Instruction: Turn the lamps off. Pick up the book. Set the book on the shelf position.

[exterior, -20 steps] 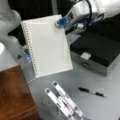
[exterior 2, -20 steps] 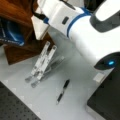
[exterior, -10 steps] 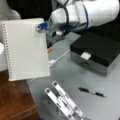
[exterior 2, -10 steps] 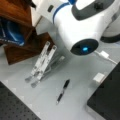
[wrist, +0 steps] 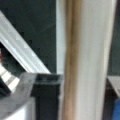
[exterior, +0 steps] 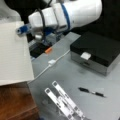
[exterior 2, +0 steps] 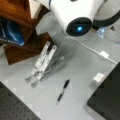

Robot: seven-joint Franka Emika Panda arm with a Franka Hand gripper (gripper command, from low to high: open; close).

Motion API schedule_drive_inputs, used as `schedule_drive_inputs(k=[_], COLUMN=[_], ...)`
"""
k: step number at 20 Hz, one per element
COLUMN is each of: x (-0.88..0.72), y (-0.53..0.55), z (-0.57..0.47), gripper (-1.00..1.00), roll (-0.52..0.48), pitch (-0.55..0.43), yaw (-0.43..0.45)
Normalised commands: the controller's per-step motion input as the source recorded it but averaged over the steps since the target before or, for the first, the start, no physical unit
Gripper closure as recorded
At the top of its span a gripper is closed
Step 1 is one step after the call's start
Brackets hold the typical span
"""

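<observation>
In a front view the large white book (exterior: pixel 13 53) hangs upright at the left, its lower edge just above the dark reddish-brown wood of the shelf position (exterior: pixel 15 102). My gripper (exterior: pixel 22 29), with blue fingertips, is shut on the book's upper right edge. In the wrist view the book (wrist: pixel 85 57) shows edge-on as a white and tan band down the middle. The shelf position (exterior 2: pixel 12 11) also shows as brown wood at a front view's upper left, partly behind the white arm (exterior 2: pixel 77 17). The lamps are out of view.
A flat black box with a silver base (exterior: pixel 97 52) stands at the right. A folding metal stand (exterior: pixel 63 102) and a black pen (exterior: pixel 91 92) lie on the grey table. A white cable with an adapter (exterior: pixel 51 62) crosses the middle. A blue book (exterior 2: pixel 11 32) sits inside the wooden shelf.
The arm has carried the book leftwards across the front view, from mid-table to above the wooden piece. The grip on the book has held.
</observation>
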Motion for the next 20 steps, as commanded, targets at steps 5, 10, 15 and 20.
schedule_drive_inputs(k=[5, 10, 15, 20], x=[-0.25, -0.2, -0.2, -0.21], y=[-0.17, -0.19, -0.2, -0.12], z=[0.01, 0.01, 0.04, 0.07], gripper=[1.0, 1.0, 1.0, 1.0], roll=[0.038, 0.037, 0.025, 0.015], pitch=[-0.034, -0.04, -0.038, -0.033], yaw=[0.276, 0.241, 0.224, 0.222])
